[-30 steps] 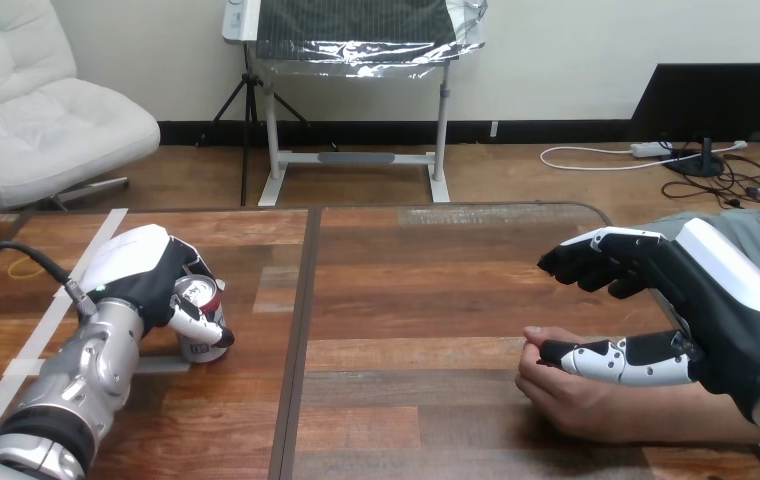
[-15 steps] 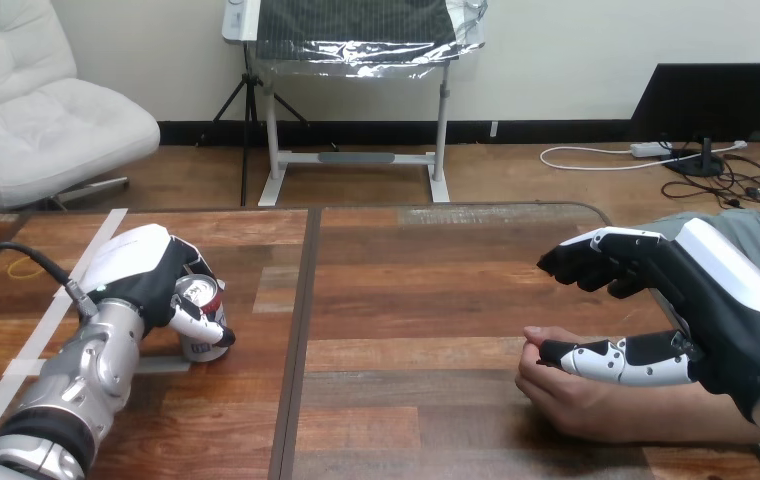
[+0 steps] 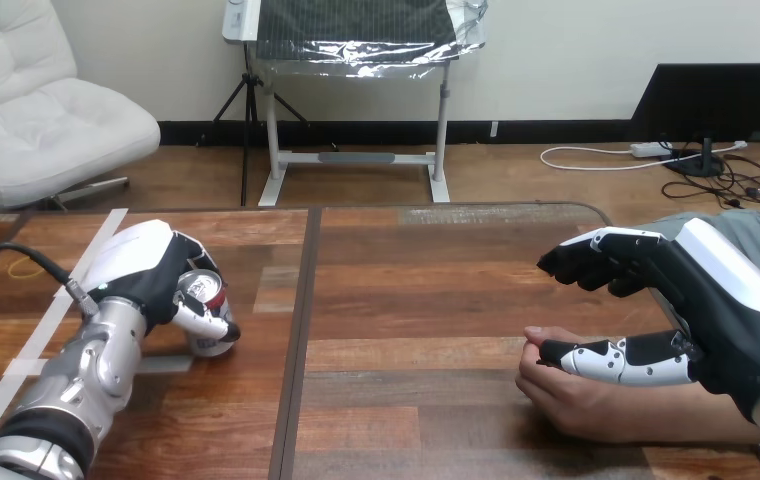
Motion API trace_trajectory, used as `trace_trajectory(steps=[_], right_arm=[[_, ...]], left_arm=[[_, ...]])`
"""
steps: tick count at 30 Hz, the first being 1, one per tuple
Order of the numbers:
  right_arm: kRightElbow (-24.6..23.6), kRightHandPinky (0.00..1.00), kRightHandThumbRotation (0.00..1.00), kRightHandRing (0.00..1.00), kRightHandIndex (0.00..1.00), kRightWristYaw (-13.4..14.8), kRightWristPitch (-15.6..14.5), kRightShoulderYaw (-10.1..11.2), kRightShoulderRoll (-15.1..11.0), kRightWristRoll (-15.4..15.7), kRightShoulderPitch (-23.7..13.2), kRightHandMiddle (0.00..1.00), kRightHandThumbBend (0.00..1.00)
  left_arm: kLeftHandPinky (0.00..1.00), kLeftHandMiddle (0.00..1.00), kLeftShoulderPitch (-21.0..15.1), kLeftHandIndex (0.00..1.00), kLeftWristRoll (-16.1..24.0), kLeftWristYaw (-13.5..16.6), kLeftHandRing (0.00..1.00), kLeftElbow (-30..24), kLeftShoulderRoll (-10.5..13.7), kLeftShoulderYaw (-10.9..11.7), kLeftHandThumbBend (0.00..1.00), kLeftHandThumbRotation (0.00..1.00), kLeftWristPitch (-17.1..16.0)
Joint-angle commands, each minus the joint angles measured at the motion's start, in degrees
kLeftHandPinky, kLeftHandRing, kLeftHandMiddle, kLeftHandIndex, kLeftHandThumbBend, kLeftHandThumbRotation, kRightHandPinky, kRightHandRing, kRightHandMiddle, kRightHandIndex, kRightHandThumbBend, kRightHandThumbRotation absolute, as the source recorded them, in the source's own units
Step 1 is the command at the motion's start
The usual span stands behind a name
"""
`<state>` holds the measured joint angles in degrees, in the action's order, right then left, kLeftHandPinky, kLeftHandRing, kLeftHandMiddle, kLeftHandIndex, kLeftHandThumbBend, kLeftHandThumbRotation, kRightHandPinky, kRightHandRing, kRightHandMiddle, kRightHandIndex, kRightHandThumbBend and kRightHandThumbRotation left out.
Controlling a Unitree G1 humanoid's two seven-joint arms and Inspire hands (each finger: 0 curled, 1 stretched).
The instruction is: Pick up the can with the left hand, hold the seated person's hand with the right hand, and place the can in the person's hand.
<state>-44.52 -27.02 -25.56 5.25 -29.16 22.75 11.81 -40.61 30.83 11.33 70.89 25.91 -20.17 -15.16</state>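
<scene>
Wooden table (image 3: 406, 300) spans the head view; on its left part the left hand (image 3: 141, 270) grasps the tilted can (image 3: 210, 340); at the right, the right hand (image 3: 696, 290) sits over the person's hand (image 3: 566, 395), touching it; whether it grips cannot be told.

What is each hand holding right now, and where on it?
The left hand is curled round the can, on its upper side. The right hand grips nothing; its thumb only lies over the person's hand.
</scene>
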Motion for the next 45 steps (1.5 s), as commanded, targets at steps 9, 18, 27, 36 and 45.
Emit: trace_trajectory(steps=[9,18,27,36,45], right_arm=[[-0.44,0.76,0.0,0.76,0.72,0.7,0.31,1.02,-0.38,-0.5,-3.52,0.75,0.66],[-0.05,0.76,0.0,0.78,0.72,0.75,0.68,1.5,-0.09,-1.86,-3.83,0.76,0.65],[0.21,0.75,0.0,0.79,0.74,0.97,1.52,2.69,-0.19,-3.59,-3.75,0.78,0.66],[0.48,0.73,0.0,0.8,0.75,1.37,1.63,4.01,-0.67,-4.68,-3.67,0.8,0.66],[1.07,0.73,0.0,0.81,0.76,1.05,0.99,5.37,-2.37,-4.54,-3.99,0.81,0.68]], left_arm=[[0.34,0.46,-1.2,0.5,-1.44,0.2,0.4,-12.77,-0.16,1.65,0.72,0.0,-4.4],[0.35,0.47,0.9,0.49,-2.15,-1.31,0.41,-20.88,-0.53,2.26,0.71,0.0,-4.53],[0.38,0.48,2.18,0.48,-2.41,-3.7,0.42,-27.97,-1.23,2.35,0.69,0.0,-3.59],[0.38,0.47,3.12,0.48,-2.42,-6.09,0.42,-32.96,-1.96,2.56,0.68,0.0,-2.19],[0.37,0.48,3.94,0.48,-1.57,-7.35,0.42,-36.62,-2.64,2.57,0.68,0.0,-0.75]])
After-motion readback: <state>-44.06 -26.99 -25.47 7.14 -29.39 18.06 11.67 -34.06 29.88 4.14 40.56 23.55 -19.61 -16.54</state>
